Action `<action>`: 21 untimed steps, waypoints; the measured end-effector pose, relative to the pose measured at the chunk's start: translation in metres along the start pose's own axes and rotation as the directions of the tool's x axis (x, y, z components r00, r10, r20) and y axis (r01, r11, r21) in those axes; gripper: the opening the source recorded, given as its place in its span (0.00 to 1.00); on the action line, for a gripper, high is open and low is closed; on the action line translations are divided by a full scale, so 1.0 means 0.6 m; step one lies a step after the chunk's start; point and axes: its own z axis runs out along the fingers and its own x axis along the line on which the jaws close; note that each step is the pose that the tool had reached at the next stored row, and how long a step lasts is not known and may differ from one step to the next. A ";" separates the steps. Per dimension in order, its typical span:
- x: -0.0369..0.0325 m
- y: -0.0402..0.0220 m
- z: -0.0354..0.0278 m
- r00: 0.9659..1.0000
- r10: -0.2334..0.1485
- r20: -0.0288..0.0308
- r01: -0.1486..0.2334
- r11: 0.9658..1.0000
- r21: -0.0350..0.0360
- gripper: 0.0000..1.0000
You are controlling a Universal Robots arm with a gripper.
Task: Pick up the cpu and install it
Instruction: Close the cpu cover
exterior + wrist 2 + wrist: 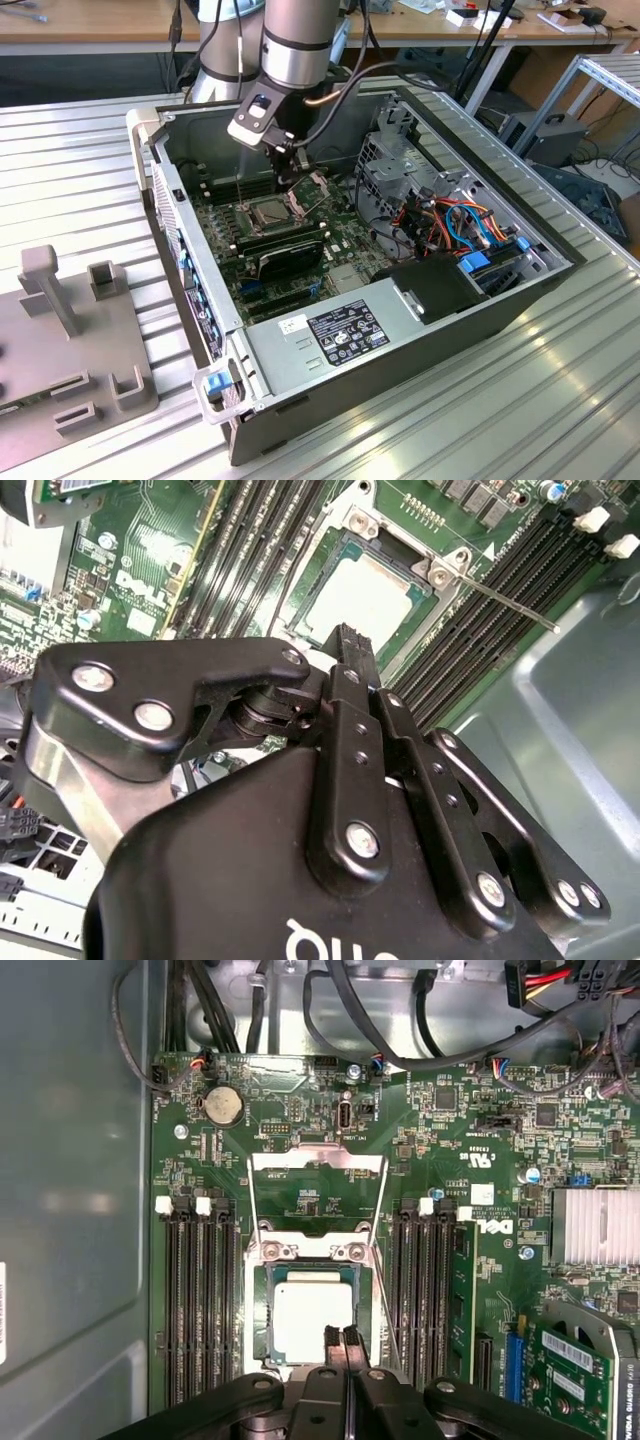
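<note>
The cpu (313,1320), a small square chip with a dull silver top, lies flat in its socket on the green motherboard (480,1210). It also shows in the second wrist view as the cpu (360,595) and in the exterior view as the cpu (272,210). The socket's metal frame (317,1185) is flipped open, and its thin lever (510,602) sticks out to the side. My gripper (343,1345) hangs just above one edge of the chip, shut, its black fingers (345,645) pressed together with nothing between them. In the exterior view the gripper (283,172) reaches down into the open computer case (190,270).
Memory slots (200,1300) flank the socket on both sides. A black oblong card (290,262) lies near the socket, and beyond it a power supply (330,335). A metal drive cage (400,170) with coloured cables stands at the exterior view's right. A grey fixture (70,330) rests outside the case.
</note>
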 end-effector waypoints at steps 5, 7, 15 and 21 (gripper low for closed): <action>0.000 0.000 -0.011 1.000 0.000 0.000 0.000 1.000 0.000 0.11; 0.000 0.000 -0.011 1.000 0.000 0.000 0.000 1.000 0.000 0.11; 0.000 0.003 -0.011 1.000 0.000 0.000 0.000 1.000 0.000 0.11; -0.001 0.010 -0.011 1.000 0.000 0.000 0.000 1.000 0.000 0.11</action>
